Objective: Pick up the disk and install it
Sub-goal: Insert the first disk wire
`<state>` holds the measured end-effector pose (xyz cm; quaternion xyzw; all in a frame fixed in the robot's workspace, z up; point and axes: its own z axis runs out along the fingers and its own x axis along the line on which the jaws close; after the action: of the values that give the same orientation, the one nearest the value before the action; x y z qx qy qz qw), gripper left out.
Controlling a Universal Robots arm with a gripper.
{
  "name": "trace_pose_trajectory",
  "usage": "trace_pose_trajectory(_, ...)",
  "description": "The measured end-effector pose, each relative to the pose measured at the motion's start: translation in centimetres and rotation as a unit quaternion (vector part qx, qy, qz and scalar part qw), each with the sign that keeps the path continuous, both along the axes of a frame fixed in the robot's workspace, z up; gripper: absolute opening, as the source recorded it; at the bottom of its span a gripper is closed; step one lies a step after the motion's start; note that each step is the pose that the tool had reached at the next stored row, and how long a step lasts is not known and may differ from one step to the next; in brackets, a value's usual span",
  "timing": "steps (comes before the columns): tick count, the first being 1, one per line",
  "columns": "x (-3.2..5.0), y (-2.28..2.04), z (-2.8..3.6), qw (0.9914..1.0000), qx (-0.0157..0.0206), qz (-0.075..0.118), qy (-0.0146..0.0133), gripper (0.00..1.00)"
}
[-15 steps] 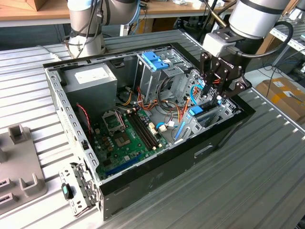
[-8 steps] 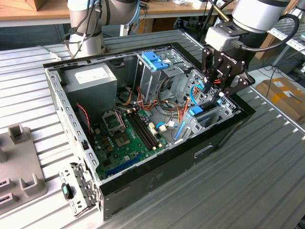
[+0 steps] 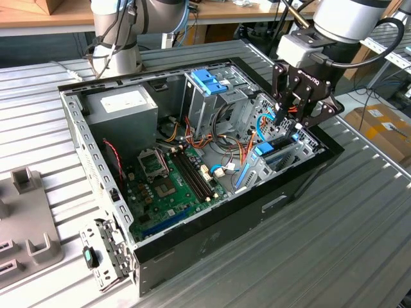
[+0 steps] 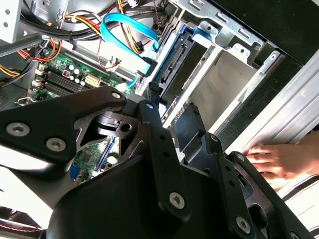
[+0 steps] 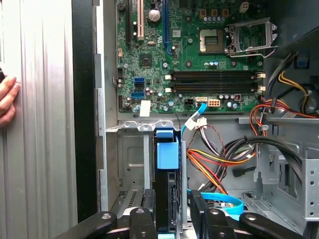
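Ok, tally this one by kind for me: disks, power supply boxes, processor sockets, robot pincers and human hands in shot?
disk: 1
power supply box: 1
processor socket: 1
pincer: 1
hand: 1
Total: 5

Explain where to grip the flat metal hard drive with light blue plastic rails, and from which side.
Probably pinch the hard drive across its broad faces near the exposed edge, coming from the open side of the black case: it stands on edge in the metal bay, whose walls flank it.
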<state>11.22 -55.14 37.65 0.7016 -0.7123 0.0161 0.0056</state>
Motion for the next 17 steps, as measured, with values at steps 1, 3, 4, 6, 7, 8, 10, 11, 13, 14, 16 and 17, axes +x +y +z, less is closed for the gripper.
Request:
trace_pose_trajectory(1, 0.0, 0.02, 0.0, 1.0, 0.0, 0.0, 0.0, 0.42)
trace_pose_trajectory(3, 0.01, 0.18, 0.01, 1.0, 0.0001, 0.0, 0.0, 0.42)
trace_pose_trajectory(4, 0.01, 0.31, 0.01, 1.0, 0.0, 0.0, 0.0, 0.42)
trace_pose_trajectory(6, 0.06, 0.6, 0.01, 1.0, 0.0001, 0.0, 0.0, 0.42)
trace_pose_trajectory(7, 0.18, 0.69, 0.0, 1.0, 0.0001, 0.0, 0.0, 0.42)
trace_pose_trajectory(8, 0.3, 0.76, -0.01, 1.0, 0.0001, 0.0, 0.0, 0.42)
trace_pose_trajectory(10, 0.71, 0.99, -0.03, 1.0, 0.0001, 0.0, 0.0, 0.42)
trace_pose_trajectory(11, 0.9, 1.14, -0.03, 1.0, 0.0, 0.0, 0.0, 0.42)
trace_pose_trajectory(13, 1.05, 1.28, -0.05, 1.0, 0.0001, 0.0, 0.0, 0.42)
trace_pose_trajectory(14, 1.19, 1.39, -0.06, 1.0, 0.0001, 0.0, 0.0, 0.42)
trace_pose_trajectory(16, 1.32, 1.58, -0.07, 1.0, 0.0, 0.0, 0.0, 0.42)
trace_pose_trajectory(17, 1.36, 1.8, -0.07, 1.0, 0.0, 0.0, 0.0, 0.42)
